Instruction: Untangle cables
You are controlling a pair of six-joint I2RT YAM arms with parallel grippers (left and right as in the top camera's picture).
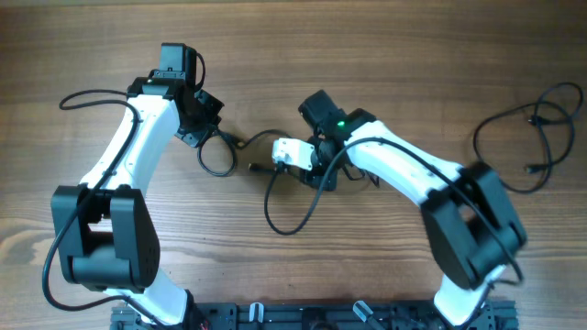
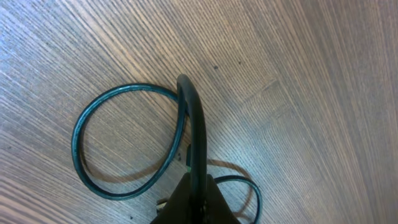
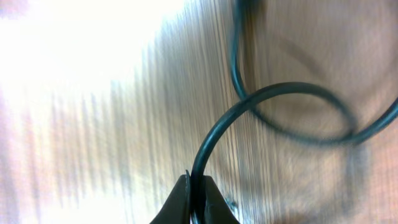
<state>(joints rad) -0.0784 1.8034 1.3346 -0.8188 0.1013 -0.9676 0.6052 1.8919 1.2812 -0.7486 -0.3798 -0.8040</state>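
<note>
A thin black flexible cable (image 1: 267,213) lies in loose loops across the middle of the brown wood-grain table (image 1: 413,55). My right gripper (image 3: 196,186) has its jaws pressed together, pinching this cable, which rises from the fingertips and curls into a loop. My left gripper (image 2: 185,84) is also closed, clamped on the edge of a round loop at the cable's left end. Both white arms reach in from the near edge, elbows bent outward, wrists angled down toward the middle. A second thin black cable (image 1: 478,137) lies loosely coiled at the far right, well apart.
</note>
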